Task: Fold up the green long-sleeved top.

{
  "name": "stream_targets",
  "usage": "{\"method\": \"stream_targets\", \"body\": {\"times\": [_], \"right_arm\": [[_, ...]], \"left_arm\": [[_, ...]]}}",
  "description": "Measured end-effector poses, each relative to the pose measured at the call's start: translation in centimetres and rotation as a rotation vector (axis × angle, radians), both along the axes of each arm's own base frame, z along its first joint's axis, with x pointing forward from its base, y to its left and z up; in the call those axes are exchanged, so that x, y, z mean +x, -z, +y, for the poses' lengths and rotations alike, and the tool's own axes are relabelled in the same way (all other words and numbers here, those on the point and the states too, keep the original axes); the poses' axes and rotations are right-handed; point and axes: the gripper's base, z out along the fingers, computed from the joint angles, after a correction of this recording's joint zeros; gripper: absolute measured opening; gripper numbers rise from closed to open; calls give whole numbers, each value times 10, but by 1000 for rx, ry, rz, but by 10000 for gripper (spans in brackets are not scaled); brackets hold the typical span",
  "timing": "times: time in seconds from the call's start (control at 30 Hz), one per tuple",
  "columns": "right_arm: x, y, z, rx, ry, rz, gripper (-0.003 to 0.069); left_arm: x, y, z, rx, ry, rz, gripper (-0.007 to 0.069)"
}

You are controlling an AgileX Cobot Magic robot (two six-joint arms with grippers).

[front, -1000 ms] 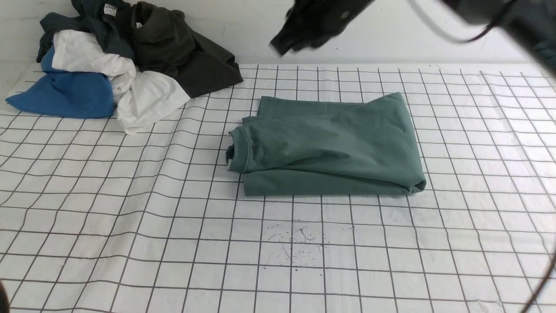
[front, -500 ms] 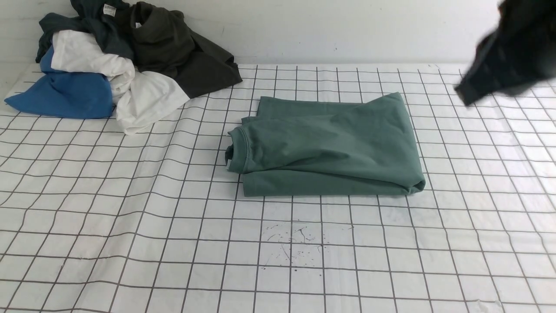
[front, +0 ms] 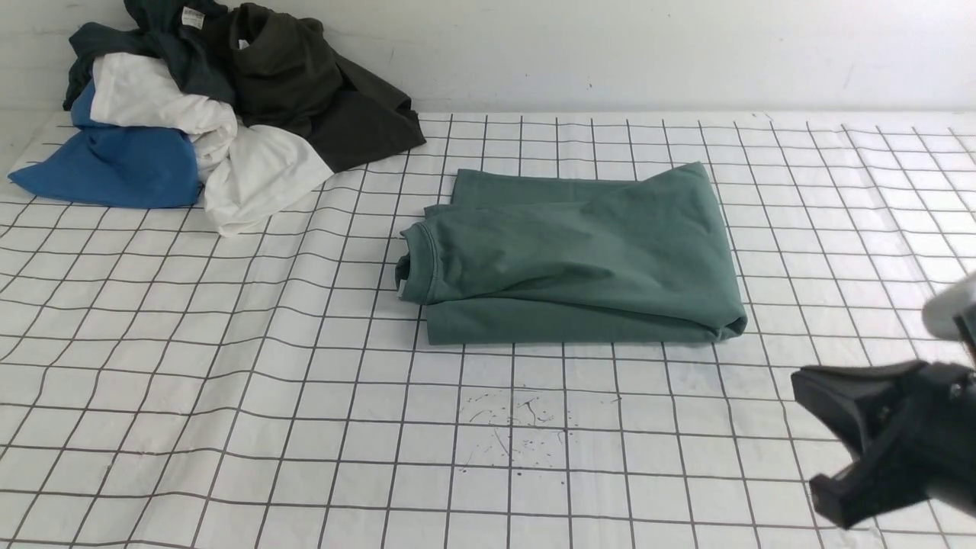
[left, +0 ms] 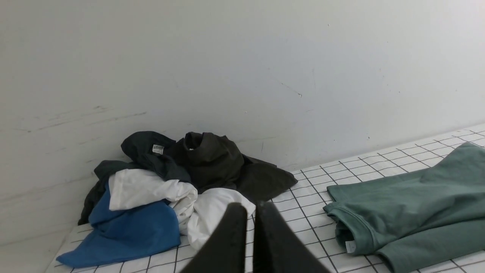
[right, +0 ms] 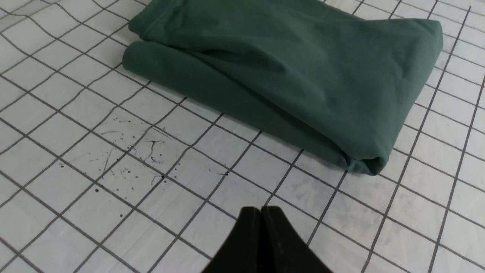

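- the green long-sleeved top [front: 579, 259] lies folded in a rectangle at the centre of the gridded table cover [front: 229, 396], ribbed neck toward nine o'clock.
- right gripper [right: 261, 212], jaws clenched and empty, hangs over the cover at the top's four o'clock.
- left gripper [left: 253, 212], jaws pressed together, empty.
- pile of clothes [front: 206, 114] at ten o'clock.

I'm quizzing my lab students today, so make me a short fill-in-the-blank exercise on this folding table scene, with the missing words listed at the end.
1. The green long-sleeved top lies ____ into a neat rectangle on the gridded table cover.
2. The right gripper has its jaws ____ and holds nothing.
3. The pile of other clothes sits at the far ____ corner.
4. The bright ____ garment lies at the pile's outer edge.

Missing words: folded; shut; left; blue
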Motion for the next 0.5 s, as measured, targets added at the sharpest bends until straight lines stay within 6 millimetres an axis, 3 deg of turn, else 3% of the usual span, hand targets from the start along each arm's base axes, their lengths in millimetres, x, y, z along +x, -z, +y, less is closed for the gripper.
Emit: {"method": "stream_targets", "body": {"times": [0.23,0.5], "right_arm": [[-14,30,-6,-24,-1,53,-14],[-19,41,-9,-53,1,114,-14]], "left_arm": [[0,0,0,1,-1,3,15],[0,0,0,2,-1,3,15]]}}
